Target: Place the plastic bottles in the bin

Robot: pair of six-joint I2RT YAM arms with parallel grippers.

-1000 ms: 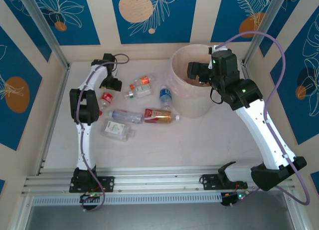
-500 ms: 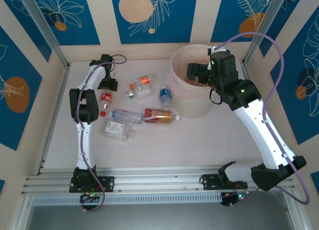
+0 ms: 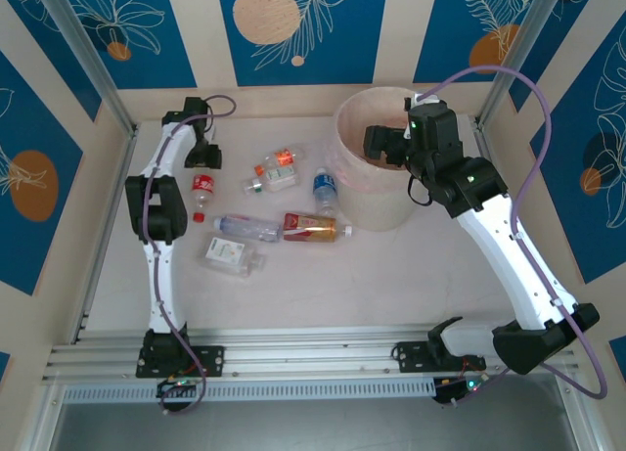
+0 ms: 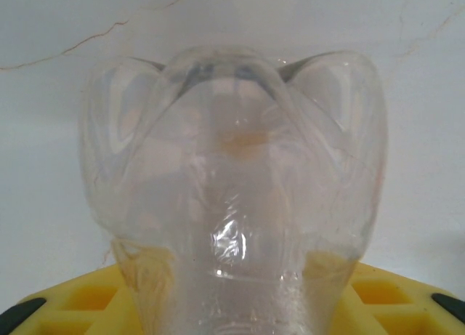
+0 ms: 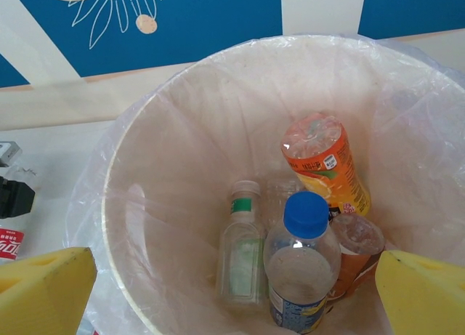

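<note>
Yellow-padded fingers (image 4: 80, 302) of the left gripper (image 3: 202, 159) sit narrow around a small clear plastic bottle with a red label (image 3: 202, 187) at the far left of the white table (image 3: 391, 275). Other plastic bottles (image 3: 315, 226) lie loose between it and the large round cream-white bin with a thin bag liner (image 3: 364, 208). The right gripper (image 3: 383, 143) hangs over the bin's mouth, its fingers (image 5: 43, 291) spread wide and holding nothing, above several bottles already inside (image 5: 323, 164).
</note>
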